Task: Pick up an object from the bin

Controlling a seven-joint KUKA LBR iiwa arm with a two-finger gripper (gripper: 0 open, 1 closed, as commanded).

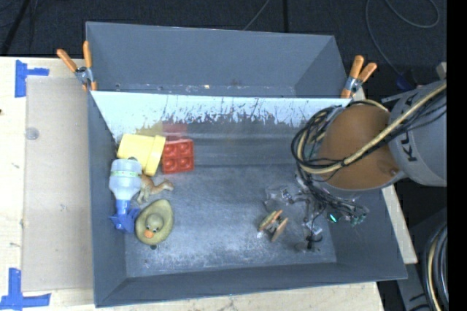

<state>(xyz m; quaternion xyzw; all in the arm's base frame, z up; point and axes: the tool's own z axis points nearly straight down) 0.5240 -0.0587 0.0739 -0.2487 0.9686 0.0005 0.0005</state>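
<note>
My gripper (315, 218) hangs low over the bin's right side, close to the floor, under the orange cover. Just left of it lies a small brown, wooden-looking piece like a clothespin (273, 223), close to the gripper. I cannot make out whether the two touch.
Along the bin's left side lie a yellow block (141, 150), a red studded brick (177, 155), a pale blue and white bottle (125, 189), a yellow-green rubber duck (154, 221) and a small tan figure (155, 187). Cables loop round the wrist at the right.
</note>
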